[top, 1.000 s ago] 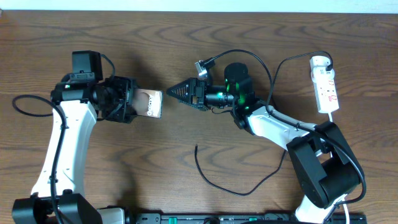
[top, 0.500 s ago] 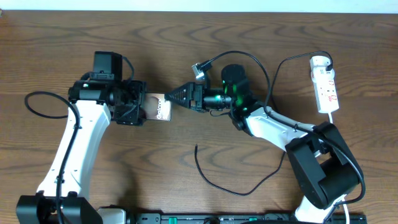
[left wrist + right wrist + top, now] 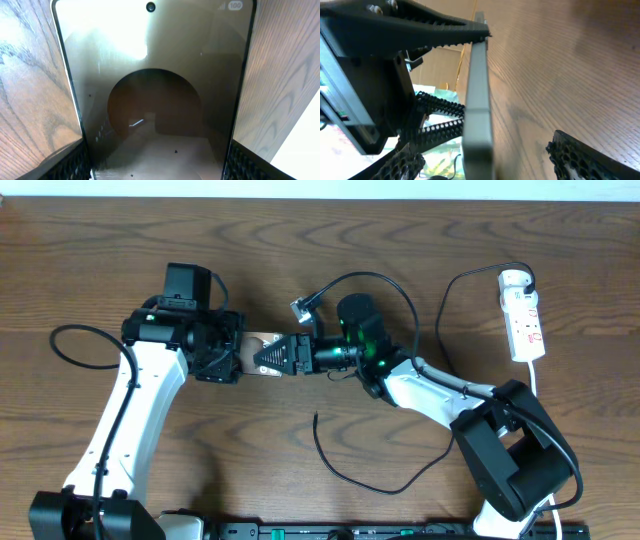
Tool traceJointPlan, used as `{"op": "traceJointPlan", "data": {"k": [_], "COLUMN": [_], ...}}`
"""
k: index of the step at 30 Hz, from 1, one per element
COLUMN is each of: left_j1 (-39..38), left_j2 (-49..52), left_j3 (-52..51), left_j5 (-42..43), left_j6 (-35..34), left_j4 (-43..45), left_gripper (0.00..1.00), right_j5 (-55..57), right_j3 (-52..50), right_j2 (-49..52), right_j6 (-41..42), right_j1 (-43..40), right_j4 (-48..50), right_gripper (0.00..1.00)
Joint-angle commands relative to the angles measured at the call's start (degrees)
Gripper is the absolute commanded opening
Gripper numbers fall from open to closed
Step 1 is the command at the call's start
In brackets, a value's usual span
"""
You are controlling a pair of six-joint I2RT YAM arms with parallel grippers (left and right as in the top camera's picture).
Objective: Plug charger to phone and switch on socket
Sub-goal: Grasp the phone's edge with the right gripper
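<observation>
The phone is a flat dark slab with a glossy face, held above the table centre. My left gripper is shut on its sides; in the left wrist view the phone fills the frame between my left gripper's fingers. My right gripper is open with its fingers on either side of the phone's free end; the right wrist view shows the phone's thin edge between my right gripper's fingers. The charger lies loose on the table, its plug tip below the grippers. The socket lies at the far right.
The socket's white cord runs down the right edge. The charger's thin cable arcs up from the table towards the socket's top end. A black robot cable loops at the left.
My left arm has carried the phone to the right. My right gripper has moved left until its open fingers straddle the phone's end. The charger has not moved.
</observation>
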Motion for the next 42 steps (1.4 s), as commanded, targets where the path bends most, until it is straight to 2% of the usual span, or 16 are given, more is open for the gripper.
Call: {"op": "traceJointPlan", "data": {"k": [1, 5, 9, 15, 19, 32, 38, 42], "left_j1": [-1.25, -2.25, -2.67, -2.67, -2.67, -2.67, -2.67, -2.67], "left_j2": [0.26, 0.26, 0.26, 0.28, 0.28, 0.35, 0.61, 0.98], "left_j3": [-0.04, -0.04, -0.04, -0.04, -0.04, -0.04, -0.04, -0.04], "left_j5": [-0.39, -0.37, -0.28, 1.07, 2.54, 4.07, 3.32, 3.23], "left_j6": [-0.7, -0.7, -0.72, -1.18, -1.86, -2.19, -2.19, -2.19], "left_j4": [0.02, 0.02, 0.02, 0.0, 0.04, 0.02, 0.04, 0.04], "left_gripper": [0.07, 0.07, 0.07, 0.07, 0.07, 0.07, 0.07, 0.07], "right_j5": [0.44, 1.07, 1.25, 1.73, 4.33, 6.62, 7.26, 7.26], "right_j3": [0.48, 0.48, 0.48, 0.48, 0.48, 0.48, 0.48, 0.48], "right_j2": [0.46, 0.46, 0.46, 0.46, 0.46, 0.46, 0.46, 0.46], "right_j6": [-1.81, -1.81, -1.81, -3.06, -4.17, -4.17, -4.15, -4.15], "right_j1": [1.16, 1.46, 1.46, 1.46, 1.46, 1.46, 1.46, 1.46], "right_j4": [-0.02, -0.04, -0.04, -0.09, -2.29, -3.63, -2.93, -2.75], "right_gripper": [0.8, 0.59, 0.47, 0.39, 0.43, 0.41, 0.33, 0.24]}}
